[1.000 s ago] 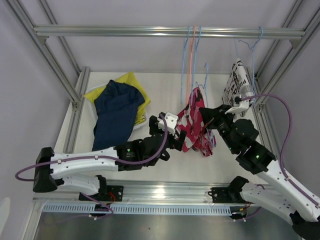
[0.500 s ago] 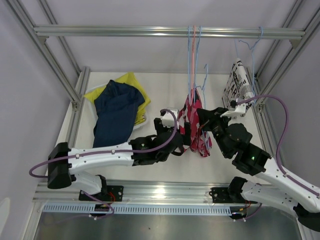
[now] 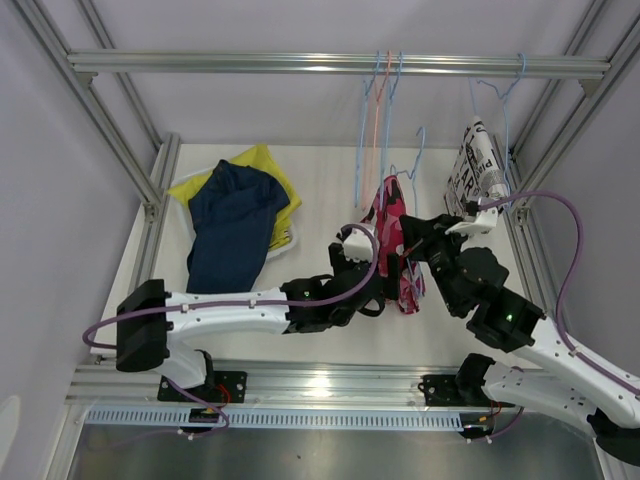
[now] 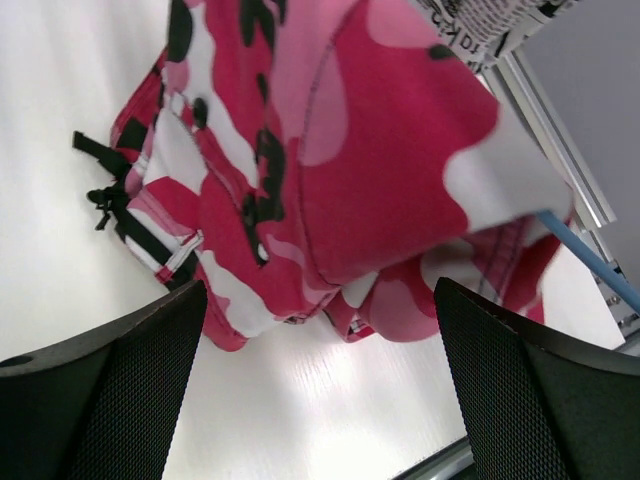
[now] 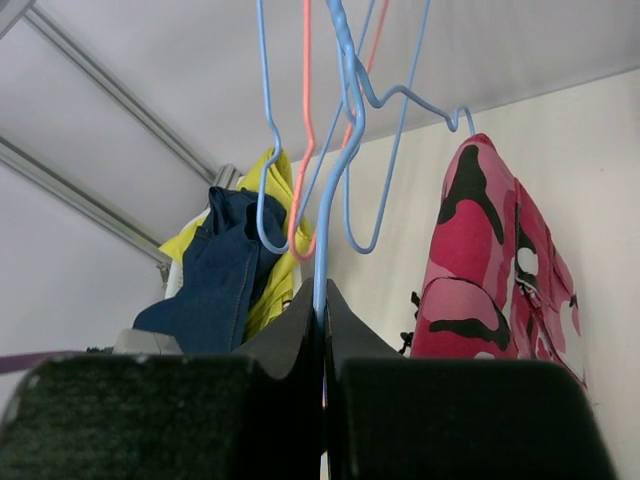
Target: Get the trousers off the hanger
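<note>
The pink-red patterned trousers point(image 3: 393, 245) hang on a blue hanger point(image 3: 412, 160) whose hook is off the rail. My right gripper point(image 3: 420, 240) is shut on that hanger's wire point(image 5: 320, 270), with the trousers point(image 5: 480, 260) to its right. My left gripper point(image 3: 383, 288) is open, and the trousers' lower edge point(image 4: 340, 150) hangs just beyond its fingers point(image 4: 100, 400), ungripped. The newspaper-lettered trousers point(image 3: 474, 168) hang on another blue hanger at the right. The navy trousers point(image 3: 230, 225) lie on the yellow pair point(image 3: 265, 162) at the left. The camouflage pair is the pink-red one.
Empty blue and orange hangers point(image 3: 375, 100) hang from the top rail point(image 3: 200, 62) above the pink trousers, and they also show in the right wrist view point(image 5: 305, 120). Aluminium frame posts point(image 3: 150, 210) border the white table on both sides.
My left arm has reached further right and now lies in front of the pink-red trousers. My right gripper has kept hold of the hanger.
</note>
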{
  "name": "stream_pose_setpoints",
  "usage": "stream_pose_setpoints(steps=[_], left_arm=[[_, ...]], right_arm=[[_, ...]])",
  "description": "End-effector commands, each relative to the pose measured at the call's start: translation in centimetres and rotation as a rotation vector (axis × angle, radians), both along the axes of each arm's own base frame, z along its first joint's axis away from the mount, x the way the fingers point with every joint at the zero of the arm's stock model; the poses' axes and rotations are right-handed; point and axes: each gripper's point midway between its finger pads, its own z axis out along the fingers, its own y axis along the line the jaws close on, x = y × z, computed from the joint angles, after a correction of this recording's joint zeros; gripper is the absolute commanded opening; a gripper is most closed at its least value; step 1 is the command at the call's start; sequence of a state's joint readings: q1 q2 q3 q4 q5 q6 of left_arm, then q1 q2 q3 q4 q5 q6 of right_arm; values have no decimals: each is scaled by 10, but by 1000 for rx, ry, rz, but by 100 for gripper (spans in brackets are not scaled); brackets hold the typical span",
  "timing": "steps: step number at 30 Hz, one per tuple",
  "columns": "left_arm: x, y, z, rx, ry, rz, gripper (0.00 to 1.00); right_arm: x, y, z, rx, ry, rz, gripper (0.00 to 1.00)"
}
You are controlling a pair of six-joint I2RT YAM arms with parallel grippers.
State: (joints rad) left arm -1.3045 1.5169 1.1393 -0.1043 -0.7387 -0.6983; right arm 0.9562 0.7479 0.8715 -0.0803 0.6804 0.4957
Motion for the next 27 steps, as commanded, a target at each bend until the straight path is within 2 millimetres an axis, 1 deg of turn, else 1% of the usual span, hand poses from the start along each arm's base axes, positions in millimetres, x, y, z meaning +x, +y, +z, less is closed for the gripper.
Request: stream_pose_setpoints(steps=[1,4,5,6,7,8,9,10,11,12,14,21,23,24,25,27], left_arm=[[3,-16,22,-30,-76,-15,100],[9,-17,16,22,-102,0,99],[13,-17,13,43,-112,17,99],[16,-19,16,47,-121,23,99],[22,-15,10,86,-117,42,99],[24,-14,10,79,-113,51,99],[27,-10,3,105,-104,63,99],[30,-7,2,101,-96,75,100],[37,-3,3,89,-94,92,99],[39,1,-2,90,-88,89,99],[47,7,-3,89,-90,105,99],[62,7,1,122,-125,118,99],[67,5,7,98,-138,124,99],[69,5,7,94,-138,128,99],[70,4,7,86,-135,127,99],[70,0,10,67,-134,119,99]], right_arm=[[-2,-17,49,160,-104,-35,0],[-3,-16,47,168,-100,-22,0],[-3,-16,47,169,-100,-18,0],[-4,-16,47,172,-99,-14,0],[-6,-17,48,175,-101,-10,0],[-7,-17,50,176,-105,-6,0],[-8,-18,50,174,-103,-4,0],[-9,-18,50,177,-104,0,0],[-10,-19,52,182,-109,3,0],[-12,-20,53,185,-110,7,0],[-14,-21,54,191,-111,18,0],[-17,-19,55,203,-113,36,0],[-18,-17,54,204,-111,50,0],[-18,-17,54,204,-110,50,0],[-18,-15,46,183,-90,56,0],[-19,-14,45,186,-89,60,0]])
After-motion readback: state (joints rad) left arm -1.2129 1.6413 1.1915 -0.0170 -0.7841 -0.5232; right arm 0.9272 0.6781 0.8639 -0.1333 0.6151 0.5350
